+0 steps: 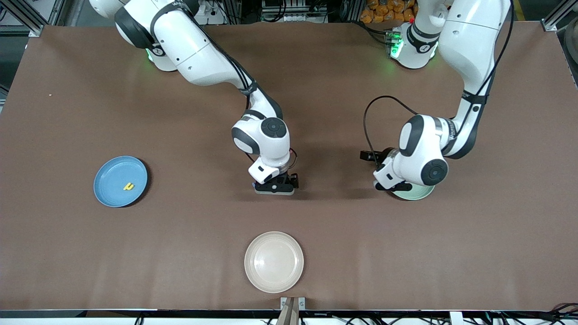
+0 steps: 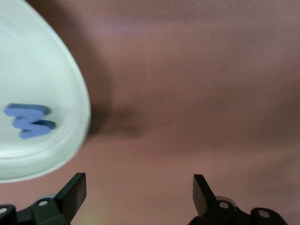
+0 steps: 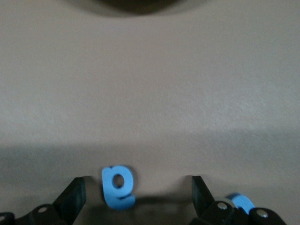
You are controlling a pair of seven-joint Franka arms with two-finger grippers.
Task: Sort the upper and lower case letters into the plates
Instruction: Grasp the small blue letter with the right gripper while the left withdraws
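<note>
- Fingers of the right gripper stand wide apart and hold nothing; low over the brown table at its middle, they straddle a light-blue lowercase letter, seemingly lined up to pinch it.
- A second light-blue piece peeks out just beside one finger; its shape cannot be told.
- The left gripper is likewise spread open and empty, hovering at the edge of the mint green plate, which lies at about 3 o'clock from the right gripper.
- In that smooth, shallow plate rests a flat, foam-like blue capital M, so this looks like the uppercase dish.
- At 9 o'clock, toward the right arm's end, the light blue plate carries a small yellow letter, probably lowercase.
- At 6 o'clock, nearest the front camera, sits a cream-beige plate, glossy and round.
</note>
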